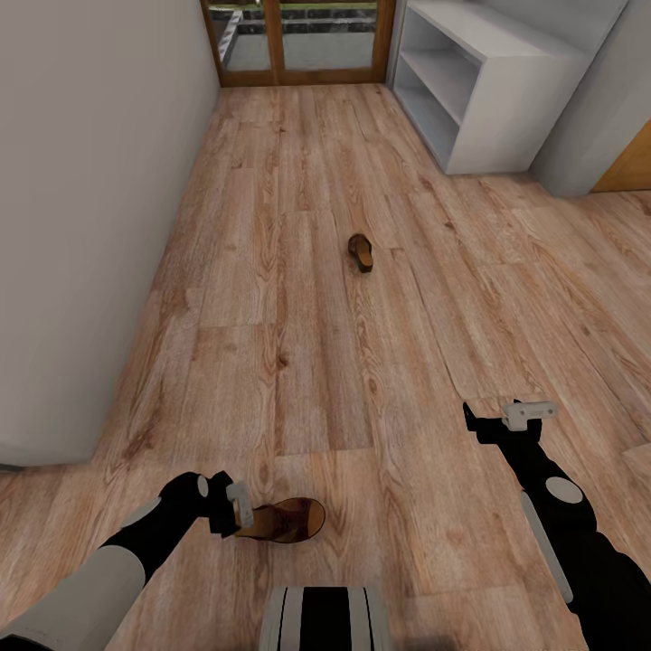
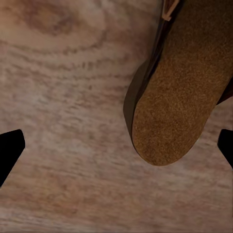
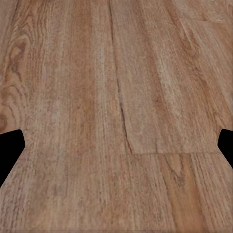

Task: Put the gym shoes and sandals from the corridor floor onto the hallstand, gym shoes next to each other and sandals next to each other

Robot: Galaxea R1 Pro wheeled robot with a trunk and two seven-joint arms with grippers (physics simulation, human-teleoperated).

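One brown sandal (image 1: pixel 287 521) lies on the corridor floor (image 1: pixel 298 362) just in front of my base. My left gripper (image 1: pixel 237 515) is open at its left end. In the left wrist view the sandal's tan footbed end (image 2: pixel 177 97) lies between the wide-apart fingertips (image 2: pixel 9 148), above the wood planks. The other sandal (image 1: pixel 362 251) lies farther ahead, mid-corridor. My right gripper (image 1: pixel 503 414) hovers open over bare floor (image 3: pixel 116 97) at the right, holding nothing. The light-grey hallstand (image 1: pixel 506 99) stands at the far right. The gym shoes are out of view.
A pale wall (image 1: pixel 90 181) runs along the left side. A wood-framed glass door (image 1: pixel 298 41) closes the corridor's far end. A grey wall corner (image 1: pixel 588 136) and an orange-brown panel (image 1: pixel 628 167) sit right of the hallstand.
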